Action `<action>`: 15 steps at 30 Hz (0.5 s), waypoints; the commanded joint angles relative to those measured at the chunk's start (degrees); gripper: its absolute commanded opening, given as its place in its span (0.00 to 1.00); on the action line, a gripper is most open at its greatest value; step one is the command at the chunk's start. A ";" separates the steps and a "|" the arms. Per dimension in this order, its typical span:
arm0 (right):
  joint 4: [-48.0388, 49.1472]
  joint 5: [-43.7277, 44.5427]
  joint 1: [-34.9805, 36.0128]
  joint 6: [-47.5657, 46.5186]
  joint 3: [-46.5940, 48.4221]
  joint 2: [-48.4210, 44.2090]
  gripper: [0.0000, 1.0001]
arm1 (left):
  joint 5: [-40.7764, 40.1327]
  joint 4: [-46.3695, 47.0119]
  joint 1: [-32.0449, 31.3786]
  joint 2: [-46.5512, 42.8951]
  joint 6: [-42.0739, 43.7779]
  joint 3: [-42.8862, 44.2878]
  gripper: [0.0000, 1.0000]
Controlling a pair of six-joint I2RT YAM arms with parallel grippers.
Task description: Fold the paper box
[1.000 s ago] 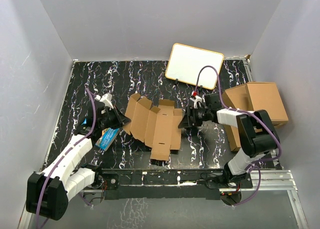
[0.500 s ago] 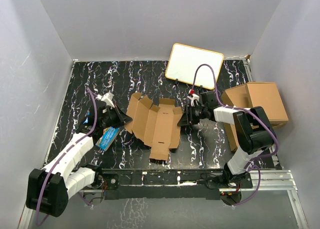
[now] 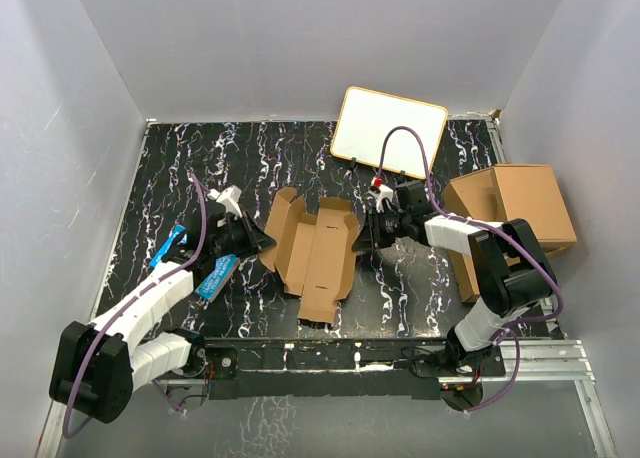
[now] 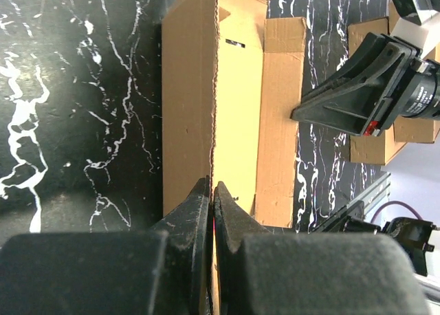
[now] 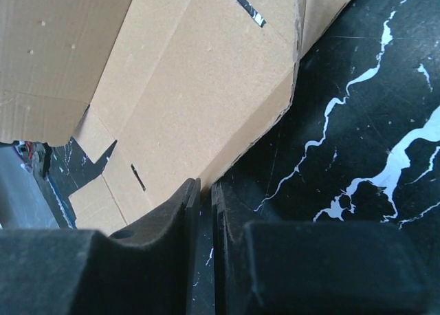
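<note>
The paper box (image 3: pixel 318 255) is a brown die-cut cardboard piece lying mid-table with its side flaps raised. My left gripper (image 3: pixel 266 241) is at its left side, shut on the edge of the upright left flap. In the left wrist view the fingertips (image 4: pixel 199 191) pinch that flap's thin edge, and the box panel (image 4: pixel 237 88) runs away from them. My right gripper (image 3: pixel 363 240) is at the box's right side. Its jaws (image 5: pixel 205 184) stand nearly together, with the lower edge of the right flap (image 5: pixel 192 88) caught at their tips.
A white board (image 3: pixel 388 131) leans at the back. Stacked larger brown boxes (image 3: pixel 510 213) stand at the right edge. A blue book (image 3: pixel 215 275) lies under my left arm. The black marbled table (image 3: pixel 420 278) is walled on three sides.
My left gripper moved right, tipping the left flaps upright so the box looks narrower. My right gripper slid left to the right flap and its jaws closed.
</note>
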 commanded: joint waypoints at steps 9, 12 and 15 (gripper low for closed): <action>2.76 -1.87 1.02 -2.46 0.29 -2.90 0.22 | 5.15 6.86 -2.84 1.03 -1.64 2.10 0.00; 3.23 -2.31 0.98 -2.45 0.05 -3.45 0.24 | 6.28 8.23 -2.85 0.92 -2.21 1.67 0.00; 3.12 -2.04 1.02 -2.76 0.15 -3.39 0.25 | 7.55 9.90 -2.91 1.05 -3.02 1.37 0.00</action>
